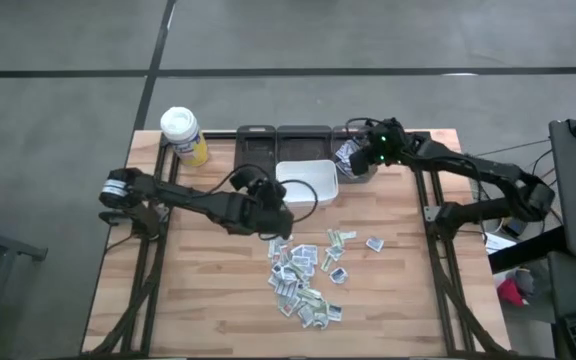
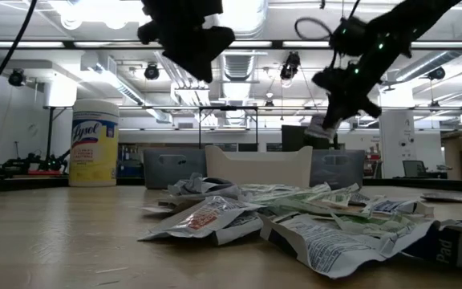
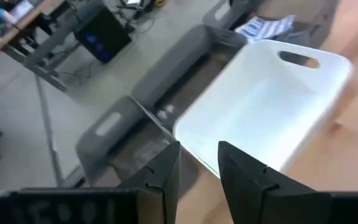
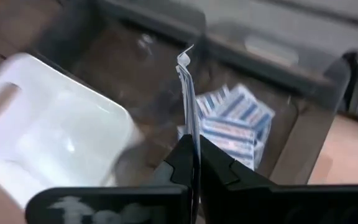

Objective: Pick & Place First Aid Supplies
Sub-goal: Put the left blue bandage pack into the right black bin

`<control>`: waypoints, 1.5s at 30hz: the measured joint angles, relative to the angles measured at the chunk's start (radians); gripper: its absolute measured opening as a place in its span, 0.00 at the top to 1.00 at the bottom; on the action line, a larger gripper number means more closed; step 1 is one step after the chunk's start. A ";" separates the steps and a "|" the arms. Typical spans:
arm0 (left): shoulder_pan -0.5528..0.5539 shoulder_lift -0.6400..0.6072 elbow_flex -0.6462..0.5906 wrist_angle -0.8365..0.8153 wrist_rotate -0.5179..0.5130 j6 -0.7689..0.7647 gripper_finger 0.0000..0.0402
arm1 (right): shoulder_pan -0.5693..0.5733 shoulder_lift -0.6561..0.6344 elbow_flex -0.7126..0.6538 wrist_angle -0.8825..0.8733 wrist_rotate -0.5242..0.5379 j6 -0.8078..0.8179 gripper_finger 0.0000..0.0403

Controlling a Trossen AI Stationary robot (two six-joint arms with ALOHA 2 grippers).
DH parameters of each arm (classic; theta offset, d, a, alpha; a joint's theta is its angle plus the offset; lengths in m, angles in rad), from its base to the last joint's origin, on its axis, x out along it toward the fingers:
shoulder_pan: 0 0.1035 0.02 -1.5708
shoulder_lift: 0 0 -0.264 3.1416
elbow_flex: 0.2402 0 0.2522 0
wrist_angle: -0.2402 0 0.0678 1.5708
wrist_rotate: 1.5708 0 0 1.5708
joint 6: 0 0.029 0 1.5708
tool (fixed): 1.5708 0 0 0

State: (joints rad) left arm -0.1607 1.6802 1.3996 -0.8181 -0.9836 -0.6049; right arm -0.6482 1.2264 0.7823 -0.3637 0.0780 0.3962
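Observation:
A loose pile of small white-grey packets [image 1: 306,277] lies flat on the wooden table, also close up in the low view [image 2: 295,217]. My right gripper [image 1: 361,157] hangs over the far-right grey bin [image 1: 358,160], shut on one packet [image 4: 188,102]. Blue-striped packets [image 4: 232,124] lie in that bin beneath it. My left gripper [image 1: 273,218] hovers above the table between the pile and the white bin [image 1: 308,183], open with a narrow gap [image 3: 199,163] and holding nothing. My right gripper pinches one thin flat packet between its two fingertips [image 4: 197,158]. The packet shows edge-on, and its free end [image 4: 184,62] sticks out past the fingers. It is lifted clear above the bin, also seen in the low view [image 2: 321,127].
A row of grey bins [image 1: 278,135] runs along the table's far edge, with the white bin set just in front. A yellow bottle with a white lid [image 1: 182,134] stands at the far left corner. Bare wood lies left of the pile.

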 joint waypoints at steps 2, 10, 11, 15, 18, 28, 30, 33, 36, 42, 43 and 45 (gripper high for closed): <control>-0.009 -0.006 -0.028 0.001 0.005 -0.032 0.72 | -0.012 0.048 0.009 -0.005 0.001 0.001 0.98; -0.026 -0.046 -0.136 0.050 0.069 -0.124 0.72 | -0.018 0.217 0.160 -0.062 0.076 -0.072 0.98; -0.027 -0.053 -0.151 0.055 0.070 -0.133 0.72 | -0.018 0.238 0.186 -0.093 0.093 -0.085 0.98; -0.034 -0.102 -0.212 0.107 0.070 -0.139 0.72 | -0.021 0.324 0.288 -0.200 0.135 -0.159 0.98; -0.038 -0.143 -0.271 0.175 0.078 -0.130 0.72 | -0.021 0.383 0.348 -0.247 0.135 -0.204 0.98; -0.052 -0.311 -0.458 0.338 0.096 -0.125 0.72 | -0.032 0.493 0.412 -0.337 0.134 -0.240 0.98; -0.053 -0.337 -0.477 0.340 0.096 -0.125 0.72 | -0.035 0.493 0.400 -0.338 0.132 -0.231 0.98; -0.052 -0.361 -0.493 0.340 0.096 -0.107 0.72 | -0.041 0.487 0.387 -0.340 0.131 -0.209 0.98; -0.052 -0.377 -0.504 0.353 0.095 -0.078 0.72 | -0.043 0.486 0.387 -0.339 0.108 -0.211 0.98; -0.052 -0.378 -0.510 0.356 0.098 -0.053 0.72 | -0.042 0.506 0.384 -0.338 0.071 -0.213 0.91; -0.052 -0.378 -0.513 0.355 0.100 -0.052 0.72 | -0.042 0.507 0.384 -0.338 0.071 -0.213 0.89; -0.052 -0.378 -0.518 0.355 0.106 -0.052 0.72 | -0.043 0.508 0.384 -0.337 0.076 -0.213 0.84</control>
State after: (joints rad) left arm -0.2130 1.3022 0.8812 -0.4634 -0.8777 -0.6567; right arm -0.6910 1.7348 1.1664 -0.7010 0.1536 0.1829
